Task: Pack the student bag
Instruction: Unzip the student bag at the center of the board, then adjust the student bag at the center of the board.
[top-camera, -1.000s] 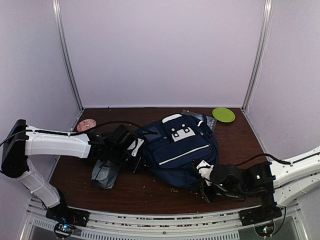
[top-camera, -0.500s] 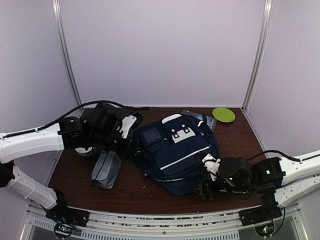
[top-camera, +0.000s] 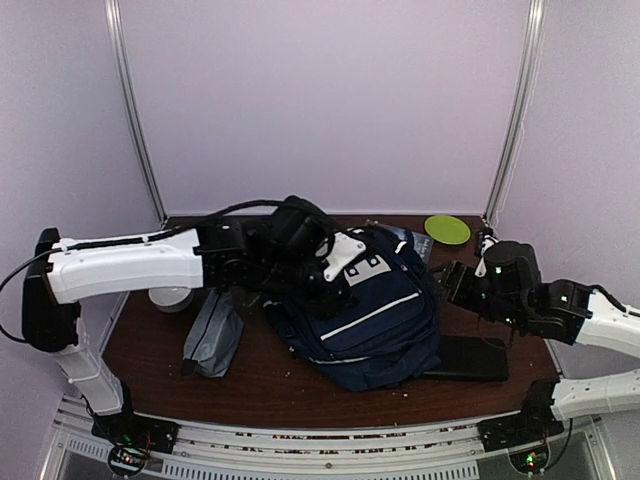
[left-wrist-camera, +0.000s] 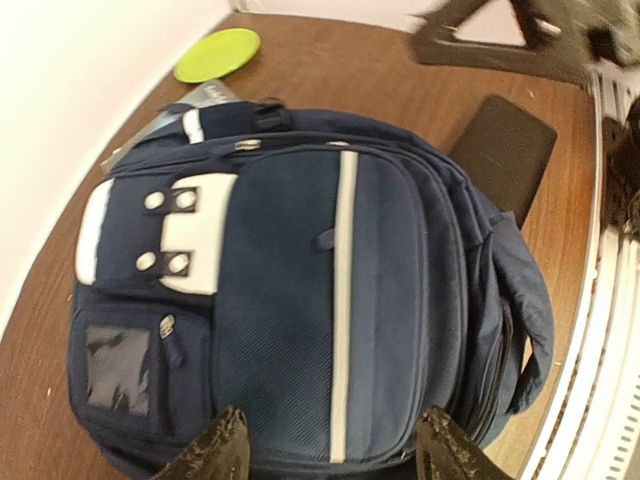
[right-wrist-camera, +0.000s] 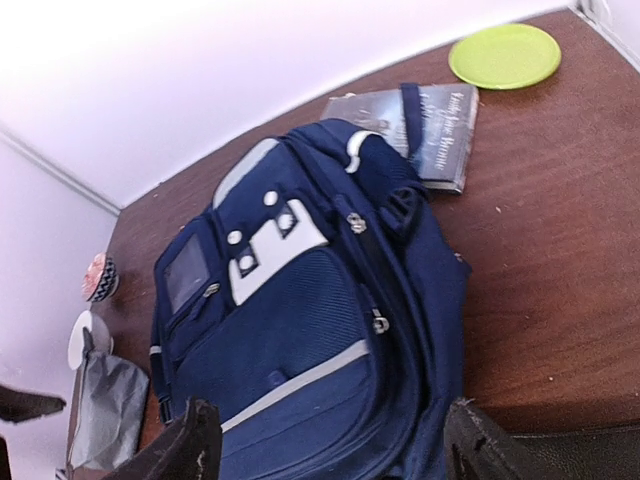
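brown table (top-camera: 150, 350), bag (top-camera: 372, 312) lying flat mid-table, front up, black case (top-camera: 468, 358) touching its right edge. left gripper (left-wrist-camera: 333, 445) hovers over the bag, fingers spread, empty. right gripper (right-wrist-camera: 325, 440) raised beside it, spread wide too.

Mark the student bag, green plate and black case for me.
student bag (top-camera: 375, 305), top external view, on its striped front panel.
green plate (right-wrist-camera: 505, 55), right wrist view, on the plate's centre.
black case (left-wrist-camera: 503, 150), left wrist view, on its flat top face.
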